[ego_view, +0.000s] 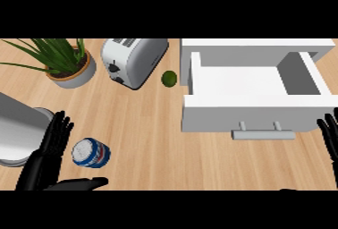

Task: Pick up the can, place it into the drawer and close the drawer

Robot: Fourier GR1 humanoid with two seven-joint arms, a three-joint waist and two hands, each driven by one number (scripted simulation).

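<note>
Fingers (58, 129) of the left hand (46, 156) straight and spread, pointing up the view; thumb (79, 183) stretched out to the right beneath the can (91, 153). Hand wide, holding nothing; can sits just right of the fingers, in the gap above the thumb, contact not clear. Right hand (330, 138) at the right edge, fingers straight and relaxed, near the drawer's front corner.

Can stands upright on the counter (152, 134), long axis vertical, silvery top facing up; side blue with white and red markings. It is at lower left, well apart from the drawer (254, 109).

Drawer white, pulled open, with a grey handle (262, 133) on its front. Counter is light wood. Behind: toaster (132, 60), potted plant (66, 62), small green fruit (170, 78) between toaster and drawer. Grey object (16, 129) at the left edge.
</note>
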